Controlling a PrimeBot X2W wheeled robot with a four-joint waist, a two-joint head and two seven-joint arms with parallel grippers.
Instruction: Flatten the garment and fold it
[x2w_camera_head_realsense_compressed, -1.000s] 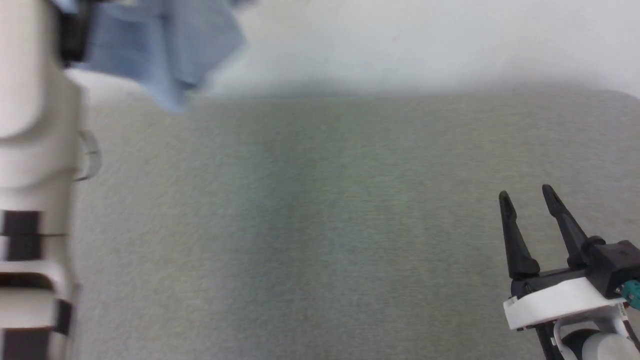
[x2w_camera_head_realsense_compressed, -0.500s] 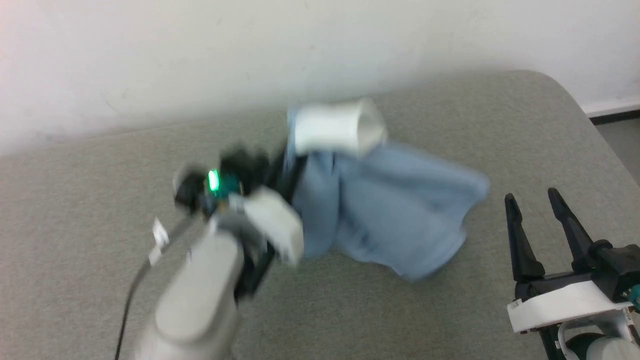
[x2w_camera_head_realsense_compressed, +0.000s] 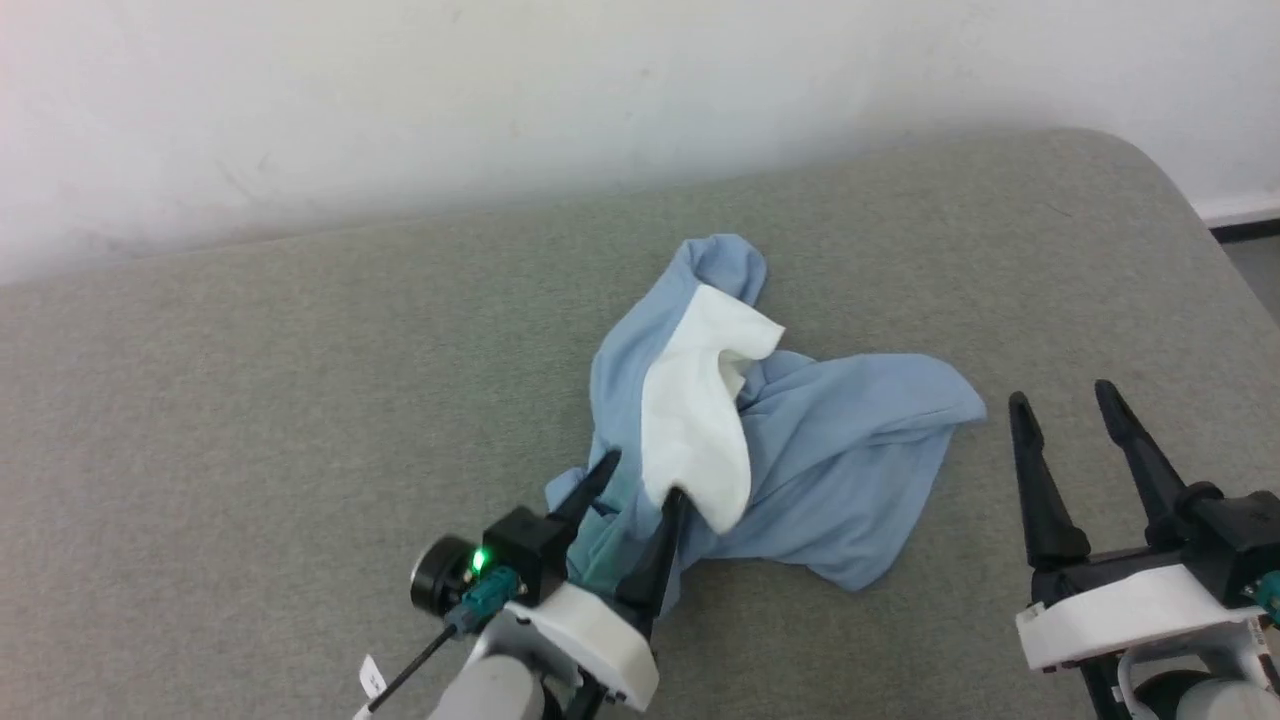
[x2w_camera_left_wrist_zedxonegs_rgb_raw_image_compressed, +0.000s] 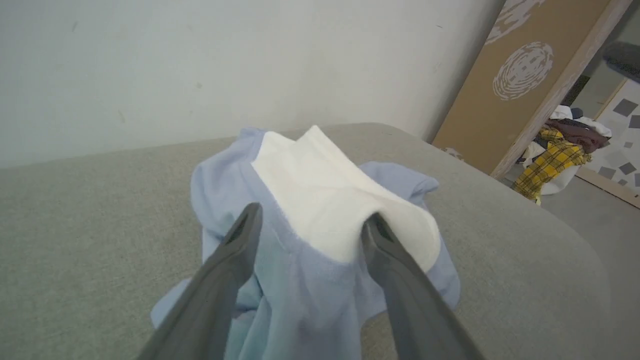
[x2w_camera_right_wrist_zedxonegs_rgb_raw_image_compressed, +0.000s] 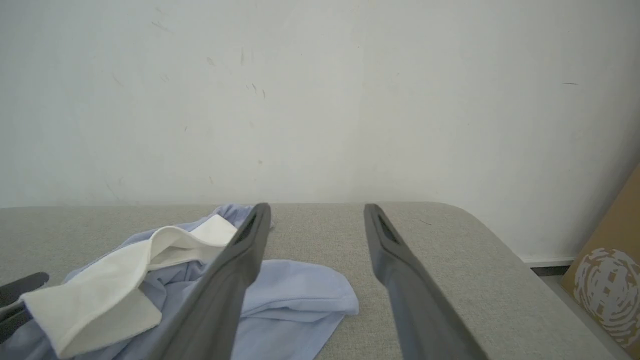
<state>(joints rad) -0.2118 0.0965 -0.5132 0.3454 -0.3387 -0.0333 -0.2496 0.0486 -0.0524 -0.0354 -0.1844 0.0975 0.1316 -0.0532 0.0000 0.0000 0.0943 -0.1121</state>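
Straddling the crumpled garment (x2w_camera_head_realsense_compressed: 830, 460), the left pincer (x2w_camera_head_realsense_compressed: 646, 474) gapes; the right pincer (x2w_camera_head_realsense_compressed: 1058, 392) gapes beside it.

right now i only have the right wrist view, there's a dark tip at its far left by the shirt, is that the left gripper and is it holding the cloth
observer: Yes, that is the left gripper. It is open, with the near edge of the garment lying loose between its fingers.
operator: is my gripper touching the shirt, one finger overlaps it here
observer: No. In the head view the right gripper is open and stands apart from the garment, off its right edge.
operator: where does the white part end
observer: The white part drapes over the blue cloth. Its lower end is right beside the left gripper's right-hand finger, though I cannot tell whether they touch.
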